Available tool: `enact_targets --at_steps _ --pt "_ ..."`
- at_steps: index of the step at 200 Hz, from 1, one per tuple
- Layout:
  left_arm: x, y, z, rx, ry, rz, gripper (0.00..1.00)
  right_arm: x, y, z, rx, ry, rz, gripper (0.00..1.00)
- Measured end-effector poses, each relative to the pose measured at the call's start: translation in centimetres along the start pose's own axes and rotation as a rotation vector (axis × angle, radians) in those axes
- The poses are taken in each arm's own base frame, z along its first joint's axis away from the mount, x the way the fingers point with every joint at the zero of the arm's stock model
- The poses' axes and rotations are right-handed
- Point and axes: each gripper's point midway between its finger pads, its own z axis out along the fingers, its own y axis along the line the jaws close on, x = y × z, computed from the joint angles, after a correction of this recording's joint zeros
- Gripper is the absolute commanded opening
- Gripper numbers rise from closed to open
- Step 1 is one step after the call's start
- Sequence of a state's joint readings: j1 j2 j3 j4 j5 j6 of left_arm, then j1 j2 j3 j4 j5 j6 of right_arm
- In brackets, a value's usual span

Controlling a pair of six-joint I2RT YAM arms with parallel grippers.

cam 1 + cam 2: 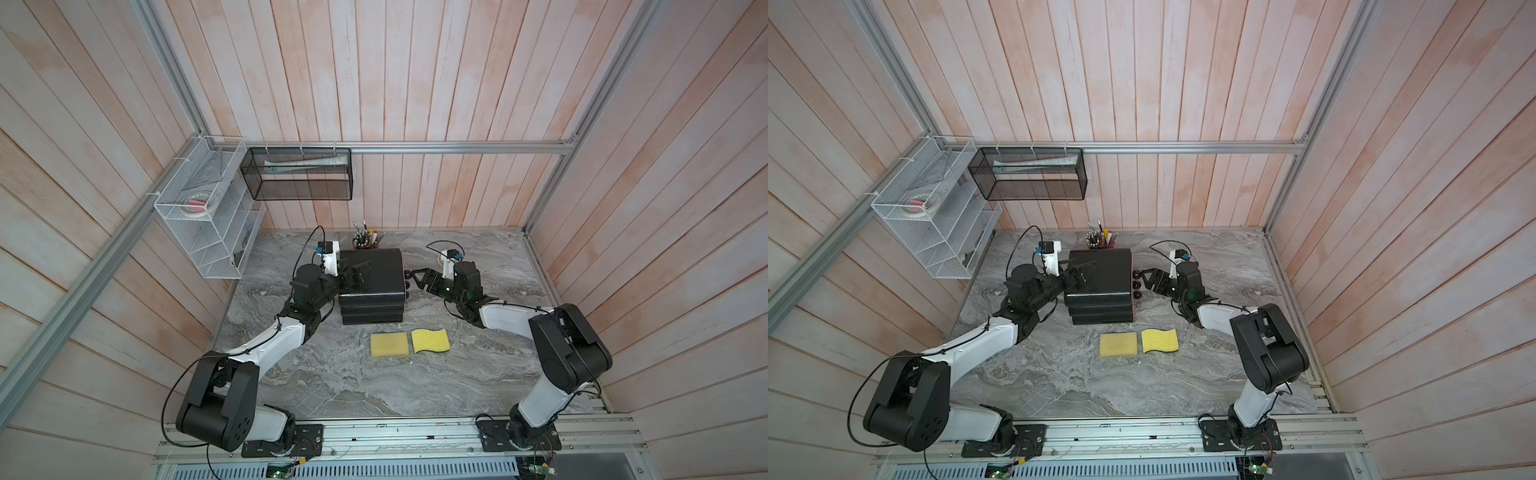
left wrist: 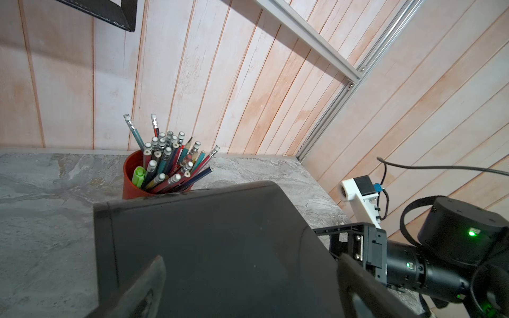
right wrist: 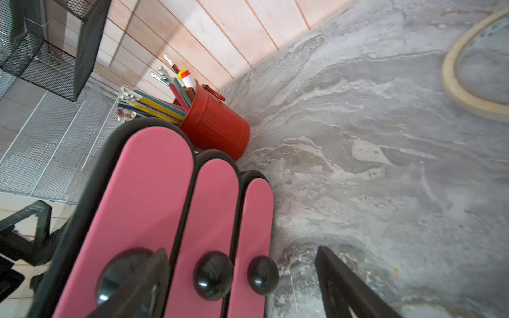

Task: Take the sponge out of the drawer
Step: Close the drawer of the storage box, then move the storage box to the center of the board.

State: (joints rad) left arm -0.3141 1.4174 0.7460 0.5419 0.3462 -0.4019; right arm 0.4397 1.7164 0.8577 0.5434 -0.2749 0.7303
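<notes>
A squarish sponge [image 1: 389, 344] and a wavy sponge [image 1: 430, 341] lie flat on the desk [image 1: 478, 374], side by side just near of the drawer unit [image 1: 372, 282]. The wavy one's long axis runs left-right. Bare desk spreads nearer. The pink drawer fronts [image 3: 154, 198] face right and look shut. The left gripper [image 1: 358, 272] gapes wide over the unit's top, and the right gripper [image 1: 411, 280] is wide at the knobs [image 3: 213, 275]. A red cup [image 2: 132, 179] of pencils stands behind.

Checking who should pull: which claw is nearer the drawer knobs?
Right. The right claw stands open just in front of the knobs; the left claw is open over the drawer unit's top, at its opposite side.
</notes>
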Motion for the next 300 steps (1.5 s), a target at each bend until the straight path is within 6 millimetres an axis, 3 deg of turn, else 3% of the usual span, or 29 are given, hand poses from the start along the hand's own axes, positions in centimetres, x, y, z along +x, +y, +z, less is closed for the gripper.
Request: enact_targets --at_steps 64,156,193,227,300 --pt "-0.8 -0.3 1.5 0.055 -0.02 0.008 0.98 1.2 -0.3 1.2 0.018 0.039 0.001 0.84" --pt "-1.8 -0.8 2.8 0.13 -0.069 -0.011 0.97 -0.1 -0.3 0.5 -0.003 0.01 -0.01 0.84" --pt "-1.4 -2.3 3.1 0.196 -0.057 -0.028 0.97 -0.2 -0.1 0.5 -0.01 0.009 -0.009 0.84" --pt "-1.3 -2.2 1.8 0.139 -0.023 -0.039 0.99 -0.1 -0.2 0.4 -0.009 0.009 -0.009 0.84" --pt "1.2 -0.1 -3.8 -0.058 0.036 -0.057 1.0 -0.6 0.4 -1.0 -0.005 -0.02 -0.029 0.84"
